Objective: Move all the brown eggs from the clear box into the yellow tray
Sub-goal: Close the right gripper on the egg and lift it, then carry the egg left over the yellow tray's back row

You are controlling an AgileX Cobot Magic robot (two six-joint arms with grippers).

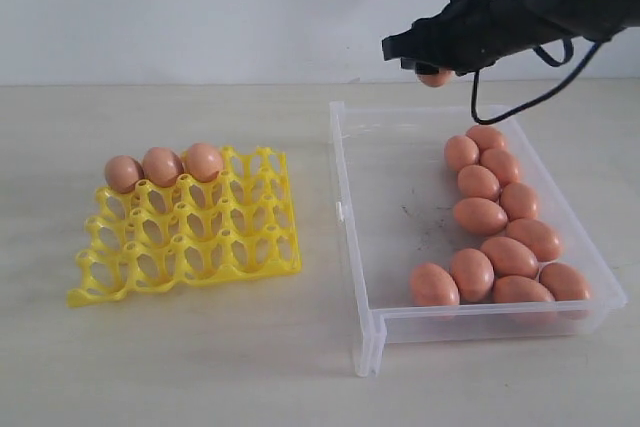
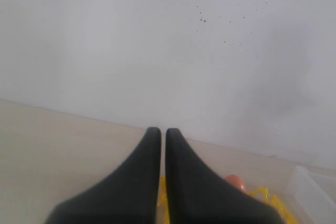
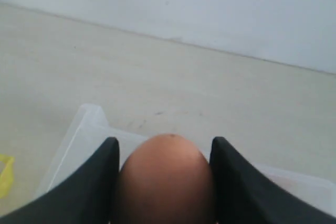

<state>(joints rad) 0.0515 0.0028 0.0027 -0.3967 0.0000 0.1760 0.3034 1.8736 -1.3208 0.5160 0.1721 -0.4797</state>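
Pinching one brown egg (image 3: 165, 182) above the far end of the clear box (image 1: 395, 187), the right end effector (image 1: 430, 67) could drop it (smooth shell, narrow grip) while crossing left to the yellow tray (image 1: 200, 247).

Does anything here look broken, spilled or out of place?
Nothing stands out. None of the brown eggs looks cracked or spilled: three sit in the yellow tray's back row, the rest lie loose in the clear box, one egg is gripped by the right gripper over the box. Only dark scuffs mark the box floor.
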